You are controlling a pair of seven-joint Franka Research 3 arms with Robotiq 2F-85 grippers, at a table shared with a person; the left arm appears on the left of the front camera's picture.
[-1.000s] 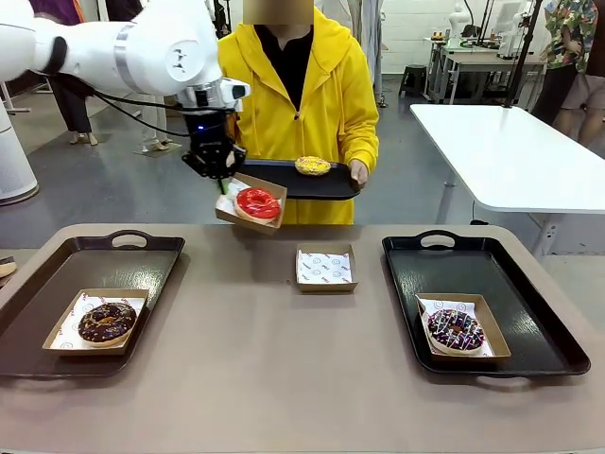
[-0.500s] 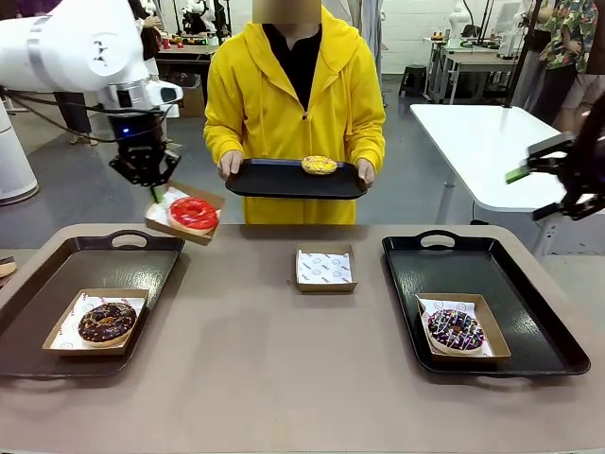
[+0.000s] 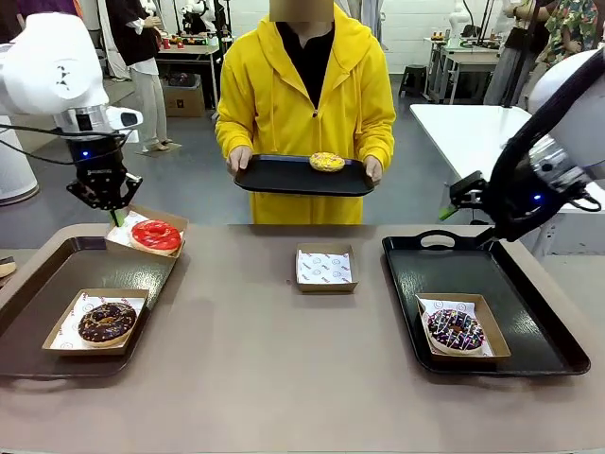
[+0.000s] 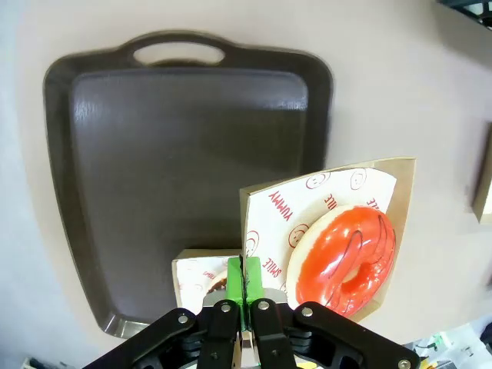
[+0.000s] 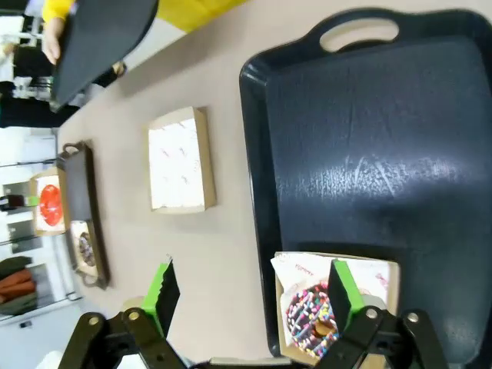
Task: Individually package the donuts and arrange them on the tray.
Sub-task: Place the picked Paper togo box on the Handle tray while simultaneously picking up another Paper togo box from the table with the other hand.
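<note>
While hanging over the far end of the left tray (image 3: 57,257), clamping with the left gripper (image 3: 115,216), fingers pressed together on the rim of a box (image 3: 176,223) holding the red donut (image 3: 156,235); chocolate donut (image 3: 107,322) sitting boxed on that tray, nearer. Lying mid-table, an empty box (image 3: 324,268); beyond, being held by a person, a black tray (image 3: 284,176) bearing the yellow donut (image 3: 327,162). Hovering near the far handle of the right tray (image 3: 444,274), right gripper (image 5: 254,288) with fingers spread wide, sprinkled donut (image 3: 456,329) resting boxed on that tray.

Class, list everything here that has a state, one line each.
left gripper, shut on red donut's box
right gripper, open, empty
red donut, boxed, held aloft
chocolate donut, boxed, on left tray
sprinkled purple donut, boxed, on right tray
yellow donut, unboxed, on person's tray
middle box, empty
</note>
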